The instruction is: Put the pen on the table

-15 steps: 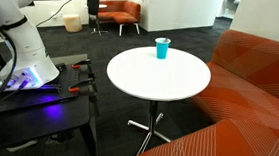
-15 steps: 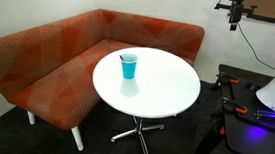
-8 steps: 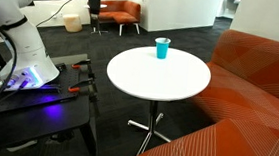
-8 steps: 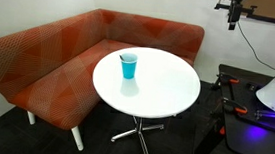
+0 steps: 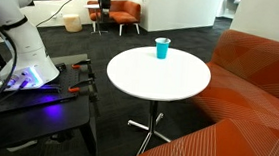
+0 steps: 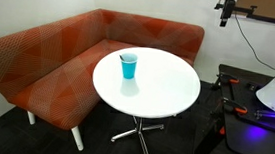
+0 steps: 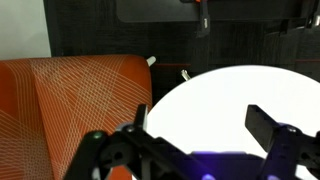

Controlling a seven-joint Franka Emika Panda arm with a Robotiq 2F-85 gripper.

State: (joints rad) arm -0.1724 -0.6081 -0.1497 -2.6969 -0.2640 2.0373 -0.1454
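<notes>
Claw: your gripper is hovering upper right, jaws apart, empty.
Table: the table is carrying the cyan cup, left of centre.

Tabletop plain white. Cup cyan. Sofa orange-red, fine pale crosshatch lines, clearest in wrist view. Carpet dark grey. Robot arm white; bench black, violet glow on it. Armchair behind, orange.
</notes>
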